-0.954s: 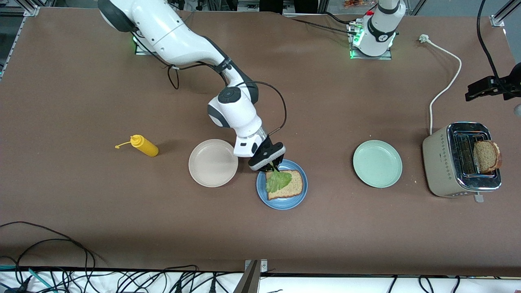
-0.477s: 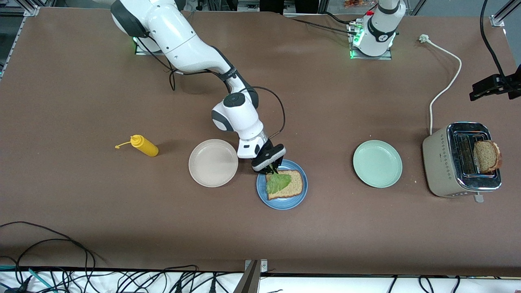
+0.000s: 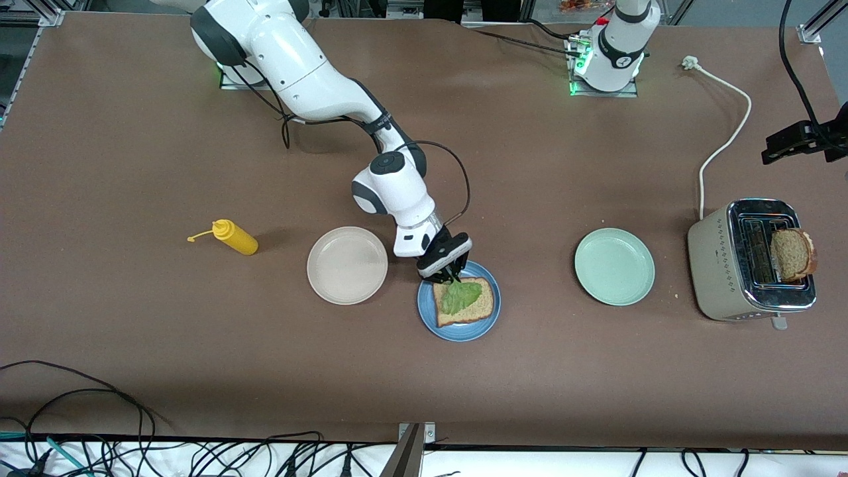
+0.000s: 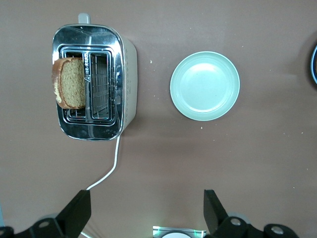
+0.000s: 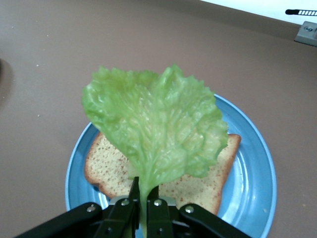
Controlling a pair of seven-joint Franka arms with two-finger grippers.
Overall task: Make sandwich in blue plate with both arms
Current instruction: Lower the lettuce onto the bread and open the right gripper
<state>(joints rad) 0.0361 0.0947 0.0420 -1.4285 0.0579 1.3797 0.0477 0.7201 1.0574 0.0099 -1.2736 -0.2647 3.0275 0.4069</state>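
No writing is readable anywhere. Mid-frame on the counter [image 3: 132, 132], the blue plate [image 3: 483, 328] carries one bread slice [image 3: 478, 308]. The right gripper [image 3: 452, 273] hangs over the plate's upper edge, fingers clamped on the stem of the lettuce [image 3: 460, 295], which drapes over the slice. The left gripper [image 4: 146, 210] waits above the toaster [image 3: 712, 265], fingers apart.

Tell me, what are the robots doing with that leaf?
They are making a sandwich. The right gripper is shut on the stem of a lettuce leaf over a bread slice lying on the blue plate. The left gripper waits open above the table near the toaster, where a second bread slice sticks up.
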